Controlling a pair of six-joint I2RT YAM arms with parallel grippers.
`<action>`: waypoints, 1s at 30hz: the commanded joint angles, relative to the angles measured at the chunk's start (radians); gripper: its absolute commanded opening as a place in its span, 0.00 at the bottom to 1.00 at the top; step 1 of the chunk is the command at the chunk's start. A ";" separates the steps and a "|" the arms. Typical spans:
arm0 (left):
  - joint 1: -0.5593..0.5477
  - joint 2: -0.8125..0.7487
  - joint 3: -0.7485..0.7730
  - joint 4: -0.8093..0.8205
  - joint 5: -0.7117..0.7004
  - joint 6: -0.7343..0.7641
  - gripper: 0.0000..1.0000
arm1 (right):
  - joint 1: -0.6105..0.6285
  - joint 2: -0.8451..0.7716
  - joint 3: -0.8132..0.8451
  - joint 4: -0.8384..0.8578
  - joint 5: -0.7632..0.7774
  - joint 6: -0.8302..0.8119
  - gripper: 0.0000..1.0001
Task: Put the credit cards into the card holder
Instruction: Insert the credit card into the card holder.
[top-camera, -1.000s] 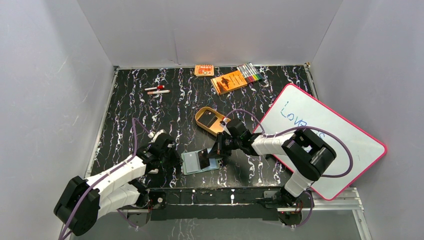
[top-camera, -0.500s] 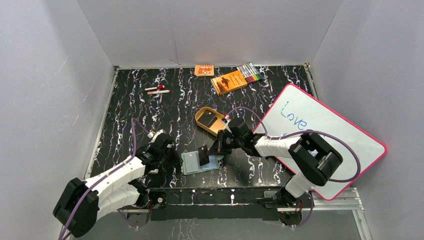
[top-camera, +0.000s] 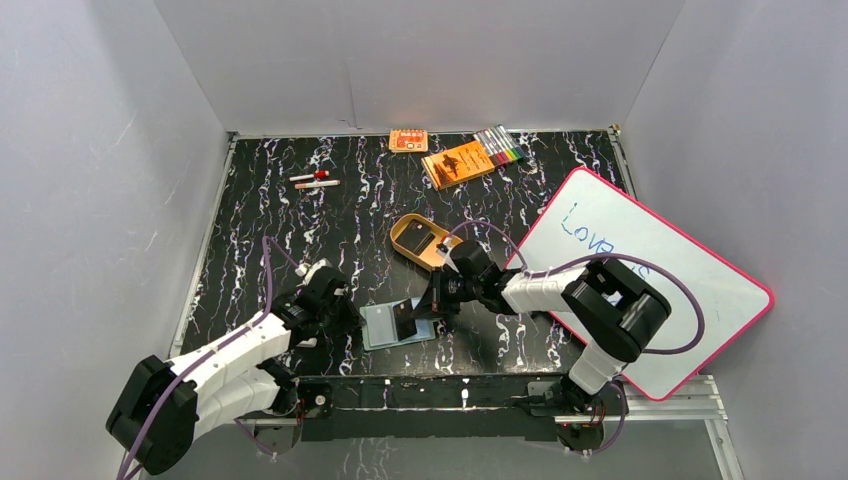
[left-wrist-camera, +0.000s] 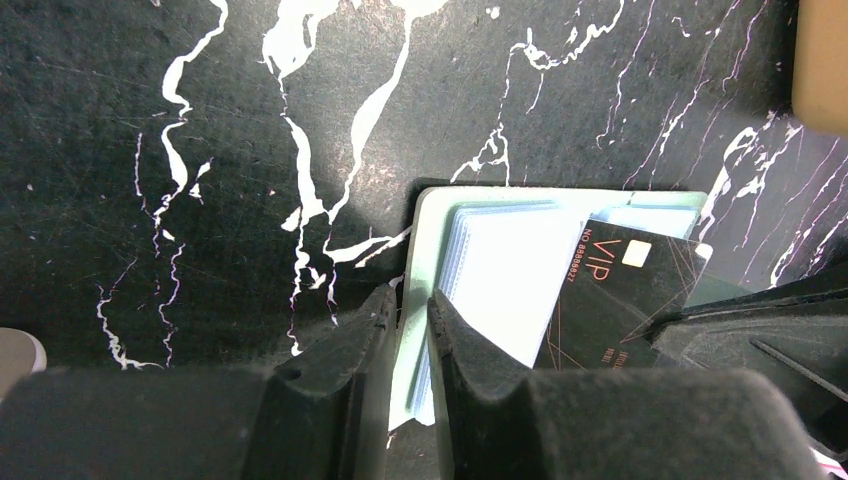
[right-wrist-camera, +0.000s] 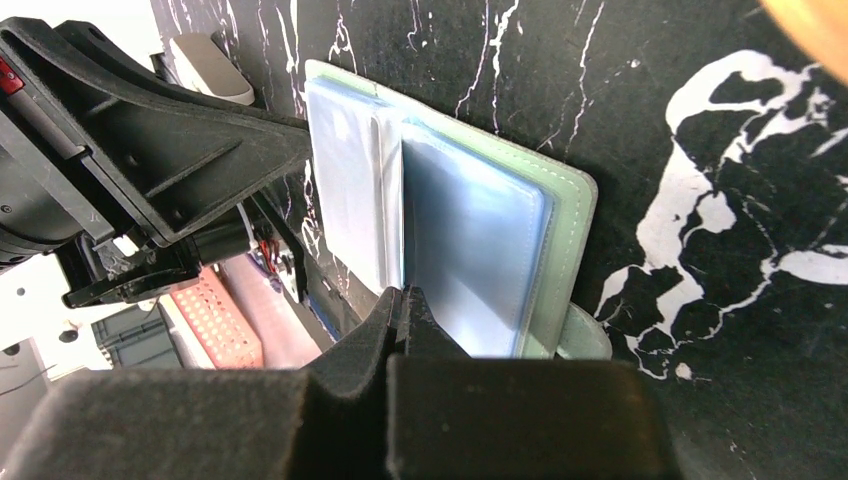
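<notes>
One thin black card (left-wrist-camera: 620, 300), nipped in the right pincer (right-wrist-camera: 403, 295), tilts over the sage-green folding holder (left-wrist-camera: 490, 290) (left pincer (left-wrist-camera: 410, 300) clamps its edge). Insertion probably needs pocket alignment.

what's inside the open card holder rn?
The card holder shows pale blue sleeves and one black VIP card, held tilted over them by the right pincer. Whether the pockets hold other cards is hidden.

The closed right claw (right-wrist-camera: 405, 298) meets the open card holder (right-wrist-camera: 472, 222) at its pockets.
</notes>
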 joint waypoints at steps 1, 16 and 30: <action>-0.005 -0.007 -0.010 -0.017 -0.012 -0.005 0.17 | 0.011 0.010 0.047 0.056 -0.020 -0.008 0.00; -0.005 -0.008 -0.016 -0.013 -0.010 -0.006 0.15 | 0.017 -0.028 0.029 0.064 0.025 0.002 0.00; -0.005 -0.010 -0.022 -0.012 -0.012 -0.007 0.14 | 0.016 -0.069 0.020 0.069 0.050 0.004 0.00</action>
